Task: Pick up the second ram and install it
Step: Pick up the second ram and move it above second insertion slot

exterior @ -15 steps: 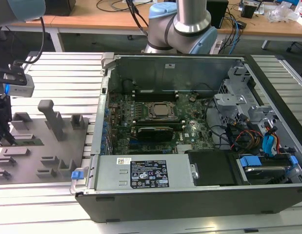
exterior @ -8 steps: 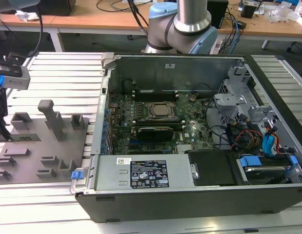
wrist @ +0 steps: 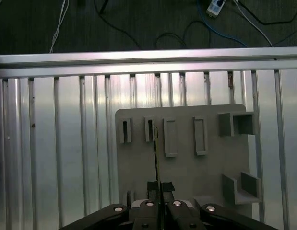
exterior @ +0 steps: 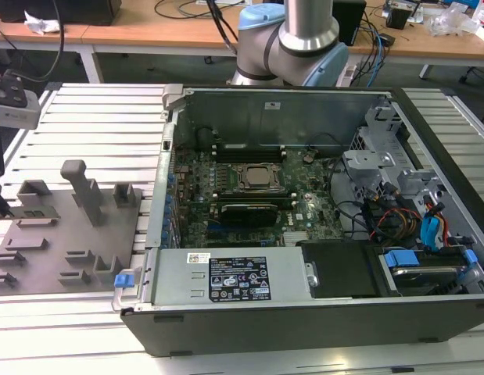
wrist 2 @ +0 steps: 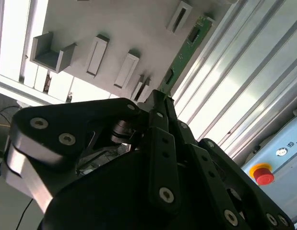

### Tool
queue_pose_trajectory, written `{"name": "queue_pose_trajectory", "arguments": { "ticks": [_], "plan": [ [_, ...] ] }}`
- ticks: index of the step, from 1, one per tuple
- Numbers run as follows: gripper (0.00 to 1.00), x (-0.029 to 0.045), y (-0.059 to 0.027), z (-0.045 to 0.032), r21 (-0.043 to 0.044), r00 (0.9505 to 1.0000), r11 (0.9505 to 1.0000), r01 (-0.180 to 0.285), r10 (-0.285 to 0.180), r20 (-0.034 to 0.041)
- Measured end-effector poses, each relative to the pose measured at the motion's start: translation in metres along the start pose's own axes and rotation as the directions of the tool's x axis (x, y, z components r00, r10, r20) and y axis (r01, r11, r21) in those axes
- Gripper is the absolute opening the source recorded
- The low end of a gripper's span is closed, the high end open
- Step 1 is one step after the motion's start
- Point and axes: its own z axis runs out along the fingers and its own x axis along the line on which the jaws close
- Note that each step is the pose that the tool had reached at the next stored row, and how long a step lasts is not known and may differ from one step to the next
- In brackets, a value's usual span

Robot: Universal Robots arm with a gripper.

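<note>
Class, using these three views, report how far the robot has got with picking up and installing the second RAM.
Done: the gripper is shut on the second ram, so the grasp is made. In hand: the stick is held over the grey holder plate, apart from the open computer case. Left: seating it on the motherboard, where it has not arrived.

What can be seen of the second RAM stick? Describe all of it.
The second ram is a long, narrow, flat green circuit board with small dark parts along it. The end effector is closed on one end, so the stick juts straight out from the fingertips. In the first wrist view it appears edge-on, as a thin line over the grey holder plate, near the slotted blocks. Whether it touches the plate cannot be told.
</note>
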Motion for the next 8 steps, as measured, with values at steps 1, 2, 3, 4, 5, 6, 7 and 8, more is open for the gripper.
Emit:
{"name": "queue_pose_trajectory", "arguments": {
  "ticks": [1,2,3,4,5,6,7,8],
  "plan": [
    [0.13,0.0000,0.0001,-0.0015,0.0000,1.0000,1.0000,0.000,0.000,0.0000],
    [0.13,-0.0001,0.0001,-0.0029,0.0000,1.0000,1.0000,0.000,0.000,-0.0001],
    [0.13,-0.0001,0.0002,-0.0051,0.0000,1.0000,1.0000,0.000,0.000,0.0000],
    [0.13,-0.0002,0.0003,-0.0069,0.0000,1.0000,1.0000,0.000,0.000,0.0000],
    [0.13,-0.0002,0.0004,-0.0082,-0.0001,1.0000,1.0000,0.000,0.000,-0.0001],
    [0.13,-0.0003,0.0005,-0.0104,0.0000,1.0000,1.0000,0.000,0.000,0.0000],
    [0.13,-0.0003,0.0006,-0.0128,0.0000,1.0000,1.0000,0.000,0.000,0.0000],
    [0.13,-0.0004,0.0007,-0.0156,0.0000,1.0000,1.0000,0.000,0.000,0.0000]
  ]
}}
